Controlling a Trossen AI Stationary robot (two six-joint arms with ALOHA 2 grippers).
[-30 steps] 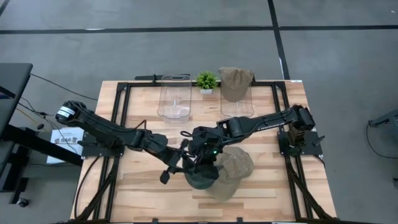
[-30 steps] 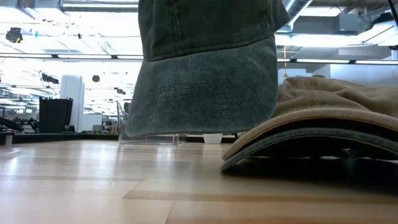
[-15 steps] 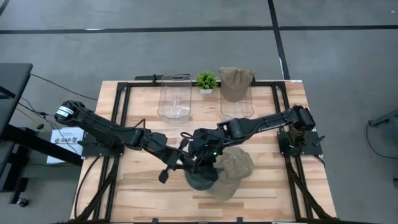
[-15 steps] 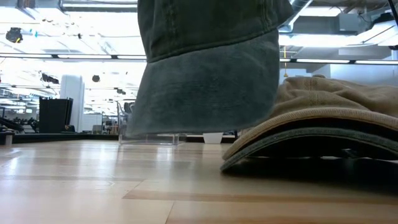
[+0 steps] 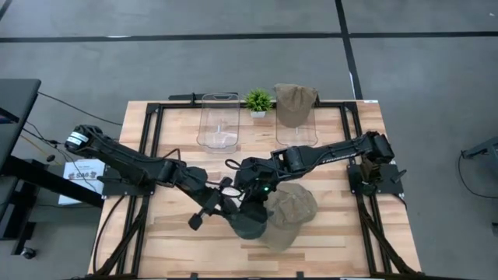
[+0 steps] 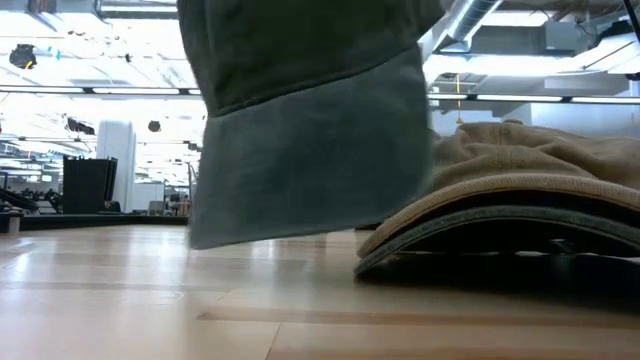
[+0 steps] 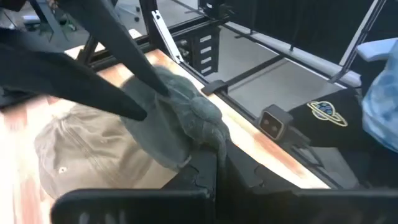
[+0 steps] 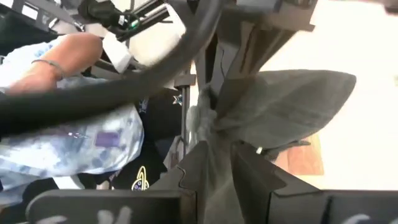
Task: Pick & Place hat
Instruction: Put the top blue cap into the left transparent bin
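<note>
A dark green hat (image 5: 250,224) hangs between my two grippers above the middle of the table. It fills the top of the low view (image 6: 310,150), its lower edge slanting. My left gripper (image 5: 228,206) comes from the left and is shut on it. My right gripper (image 5: 250,196) comes from the right with a bunch of the hat's cloth between its fingers. A tan hat (image 5: 292,208) lies flat on the table just right of the green one, its brim (image 6: 480,215) toward the near edge. My left gripper pinches a bunched fold of the green hat's cloth (image 7: 208,142) between its two shut fingers (image 7: 200,177), coming level from the table's left. The hat hangs off the table beyond the fingers. My right gripper has a gathered bunch of the green hat's cloth (image 8: 217,134) between its two fingers (image 8: 194,171), which stand slightly apart. The rest of the hat (image 8: 280,106) spreads out beyond them, clear of the table.
At the far edge stand an empty clear stand (image 5: 219,120), a small green plant (image 5: 258,99) and a second clear stand with another tan hat (image 5: 296,99) on it. A person in a blue tie-dye shirt (image 8: 68,137) is beside the table.
My left gripper has drawn a little toward the table's near left corner. The green hat has shifted that way with it. Its lower edge has sunk and tipped, now slanting where it hung level.
</note>
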